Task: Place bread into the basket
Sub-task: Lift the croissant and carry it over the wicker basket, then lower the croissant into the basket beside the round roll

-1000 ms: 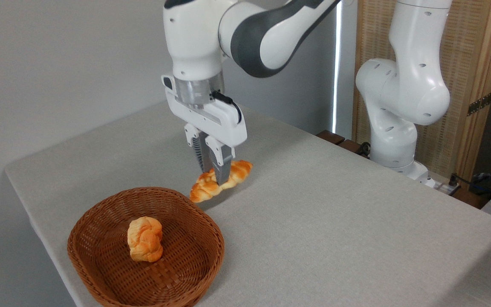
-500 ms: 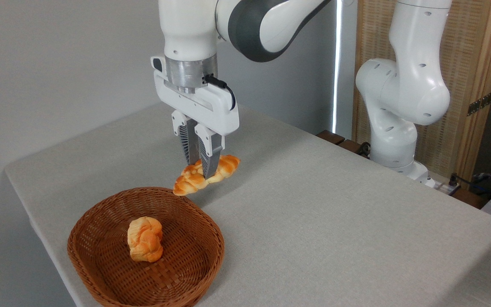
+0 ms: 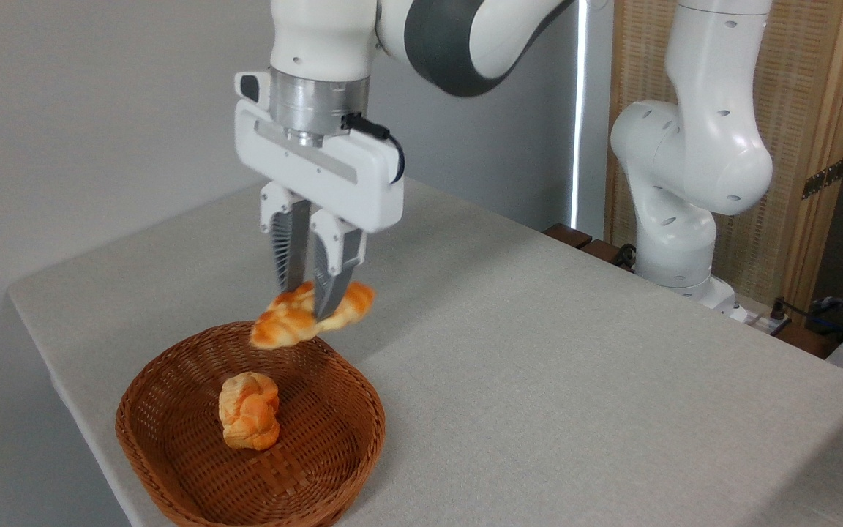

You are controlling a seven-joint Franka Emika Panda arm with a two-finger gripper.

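Grey cloth covers the tabletop, with a plain pale wall behind it and a slatted wooden screen at the far right. Near the tabletop's front-left corner sits the basket, woven reddish-brown wicker with a thick rim, and a small round knotted roll already lies in its middle.

Above the basket's far rim, at about one o'clock from the roll, hangs the bread, clear of both the wicker and the cloth. The jaws are pinching it across its narrow width, near the middle of its length, with the fingers pointing down at a slight tilt. The loaf's long axis runs roughly from eight o'clock to two o'clock, its eight o'clock end dipping a little lower and already over the basket's opening, its two o'clock end seemingly just outside the rim.

So the basket's free floor lies toward seven o'clock from the jaws. My judgement is that a short further carry that way, then a descent and release, would finish the job. Since the loaf looks about half as long as the basket is wide and the roll takes up the centre, it may land leaning on the roll or on the rim.
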